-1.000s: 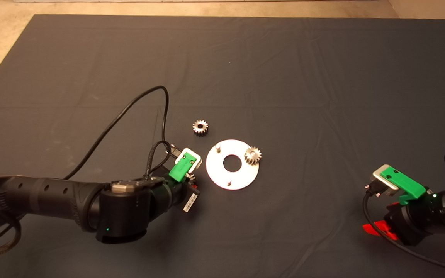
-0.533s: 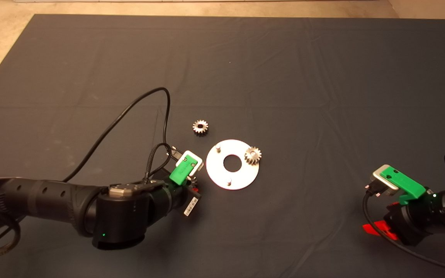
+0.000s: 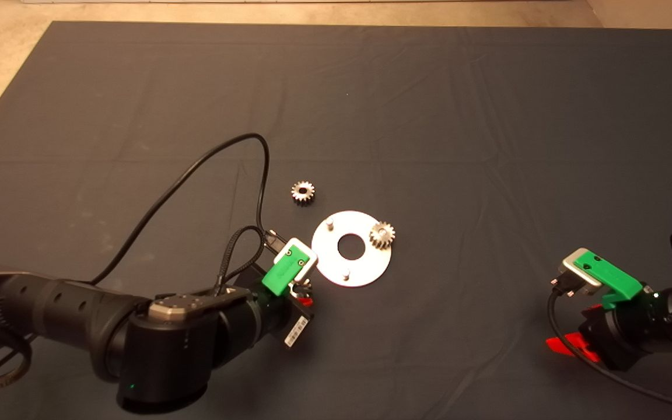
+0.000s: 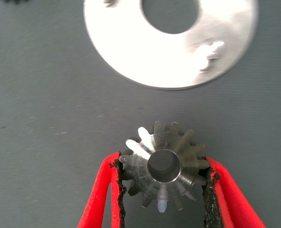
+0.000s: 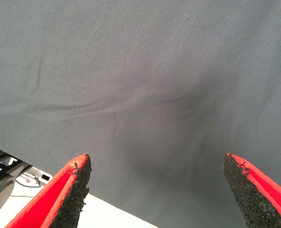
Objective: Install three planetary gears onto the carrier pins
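Left green gripper with red fingers [image 4: 164, 190] hovering just left and near of the flat round silver-white disc [image 3: 365, 274], jaws pinching a small silvery-grey toothed metal gear [image 4: 163, 166] by its two sides, centre hole facing the camera. Held gear apart from the disc's edge [image 4: 130, 71]. Second similar gear [image 3: 381, 234] seated on the right peg of the disc. Two short silvery pegs bare: far-left one [image 3: 329, 223], near one [image 3: 345, 273]. Third gear [image 3: 303, 192] flat on the dark mat [image 3: 487, 116], just far-left of the disc. Right green gripper [image 5: 159, 190] parked at the near right, jaws spread wide over bare mat.
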You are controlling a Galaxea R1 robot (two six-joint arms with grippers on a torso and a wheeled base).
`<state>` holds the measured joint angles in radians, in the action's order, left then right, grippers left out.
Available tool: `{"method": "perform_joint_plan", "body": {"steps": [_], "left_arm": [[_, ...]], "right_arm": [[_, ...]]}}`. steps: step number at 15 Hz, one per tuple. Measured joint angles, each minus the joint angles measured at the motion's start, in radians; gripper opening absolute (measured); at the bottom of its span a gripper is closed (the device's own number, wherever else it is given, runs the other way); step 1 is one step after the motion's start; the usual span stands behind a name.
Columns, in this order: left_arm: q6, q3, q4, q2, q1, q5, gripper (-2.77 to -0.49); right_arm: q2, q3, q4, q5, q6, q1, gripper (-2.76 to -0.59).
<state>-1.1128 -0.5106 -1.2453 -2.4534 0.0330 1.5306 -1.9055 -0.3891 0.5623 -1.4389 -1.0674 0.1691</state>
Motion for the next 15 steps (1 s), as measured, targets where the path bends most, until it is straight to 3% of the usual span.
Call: {"method": "perform_joint_plan", "body": {"steps": [4,9,12,15], "left_arm": [[0.0,0.022,0.001,-0.041,-0.002,0.0,-2.51],[0.001,0.02,0.045,-0.093,-0.035,0.003,-2.53],[0.005,-0.011,0.065,-0.11,-0.059,0.004,-2.54],[0.031,-0.05,0.086,-0.132,-0.066,0.007,-2.55]], "right_arm": [[0.0,0.0,0.0,0.0,0.0,0.0,-1.31],[0.001,0.0,0.0,0.0,0.0,0.0,-1.31],[0.003,0.0,0.0,0.0,0.0,0.0,-1.31],[0.006,0.0,0.0,0.001,0.001,0.0,-1.31]]}}
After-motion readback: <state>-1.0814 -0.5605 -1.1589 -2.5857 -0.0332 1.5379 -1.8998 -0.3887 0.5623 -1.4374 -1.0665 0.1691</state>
